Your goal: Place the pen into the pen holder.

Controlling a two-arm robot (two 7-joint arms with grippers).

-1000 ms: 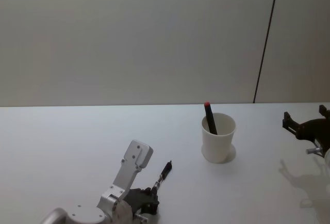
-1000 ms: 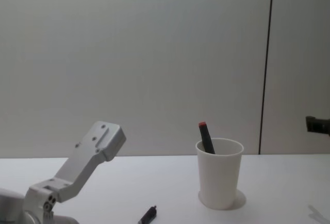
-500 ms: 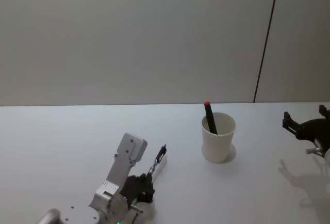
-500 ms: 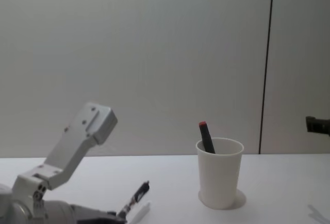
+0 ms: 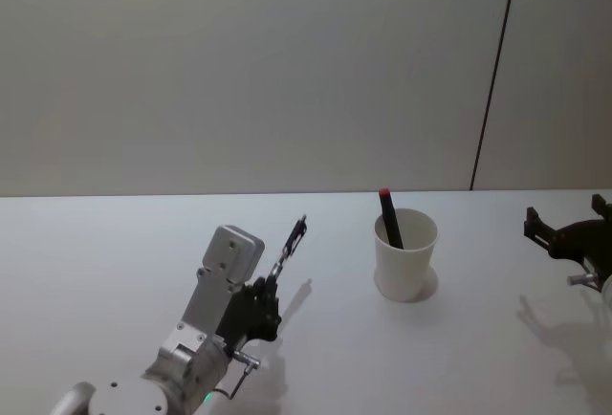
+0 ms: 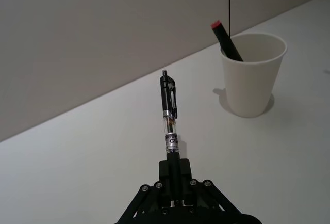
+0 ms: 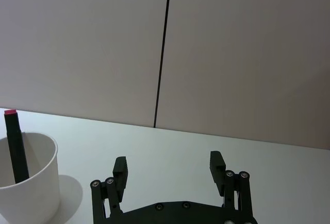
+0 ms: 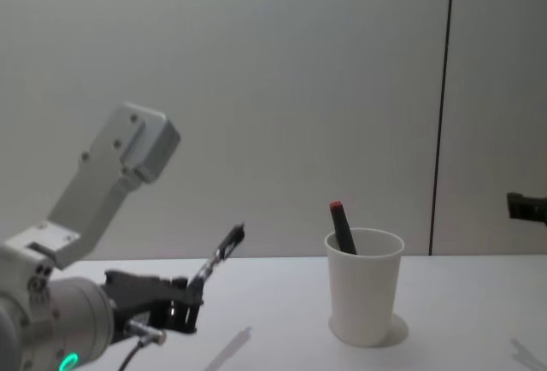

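My left gripper (image 5: 265,293) (image 8: 190,296) (image 6: 174,168) is shut on the lower end of a black and clear pen (image 5: 289,246) (image 6: 169,113) (image 8: 219,254), held in the air and tilted up toward the back, left of the pen holder. The pen holder (image 5: 404,253) (image 8: 363,286) (image 6: 251,74) (image 7: 25,177) is a white paper cup standing upright on the table, with a black marker with a red cap (image 5: 389,216) (image 8: 342,228) leaning inside it. My right gripper (image 5: 566,231) (image 7: 168,169) hangs open at the far right, apart from the cup.
A white table (image 5: 115,243) stretches under both arms, with a plain wall behind it. A dark vertical seam (image 5: 494,71) runs down the wall behind the cup.
My left gripper has lifted the pen off the table and carried it up and back; the pen now points steeply upward. The right arm and cup stayed put.
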